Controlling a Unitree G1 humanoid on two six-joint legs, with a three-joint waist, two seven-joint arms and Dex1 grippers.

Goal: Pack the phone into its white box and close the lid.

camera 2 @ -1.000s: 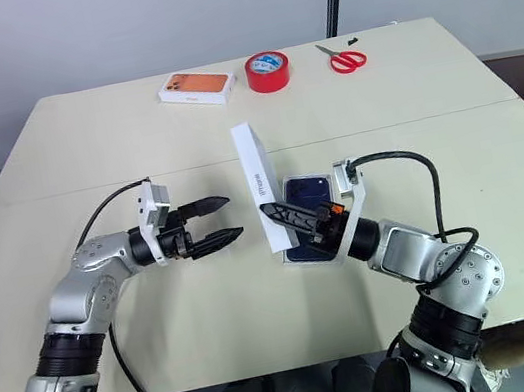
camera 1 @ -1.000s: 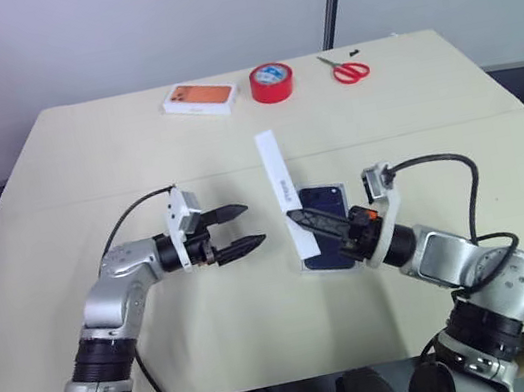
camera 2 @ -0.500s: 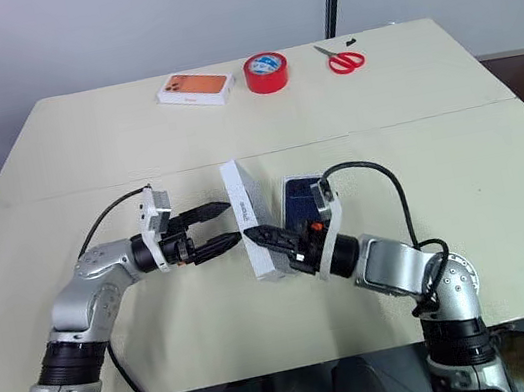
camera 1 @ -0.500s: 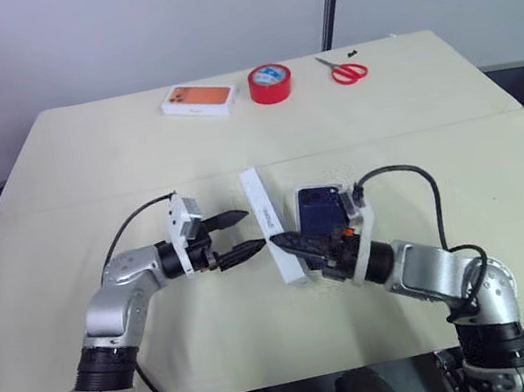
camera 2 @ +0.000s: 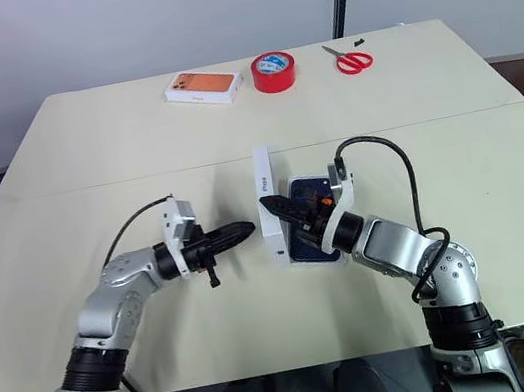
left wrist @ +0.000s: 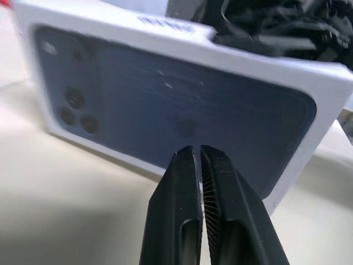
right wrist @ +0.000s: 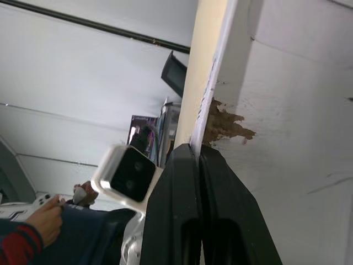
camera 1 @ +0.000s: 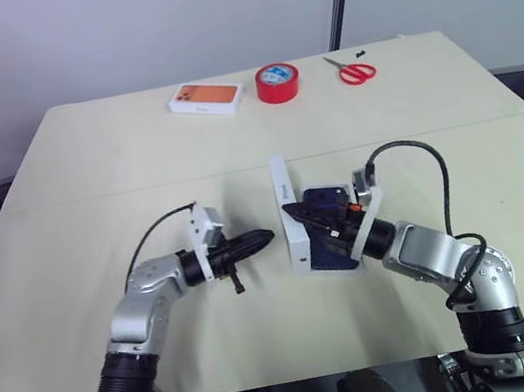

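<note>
You are closing the lid [camera 1: 290, 213] now: it is standing on its long edge on the tabletop [camera 1: 133, 158], tilted up beside the phone [camera 1: 323, 207], which is lying in the white box [camera 1: 338, 266] just to its right. Your right pincer [camera 1: 298, 217] is pinched shut on the lid's thin wall, as the right wrist view is showing. Your left pincer [camera 1: 261, 238] is closed narrow and holding nothing; its tip is sitting just beside the lid's printed outer face, and I cannot tell if it is touching. For doing this step well, I think you are needing to push the printed face gently with the closed left tip while the right pincer is guiding the lid over the box, keeping the edges lined up so the box is not sliding away.
</note>
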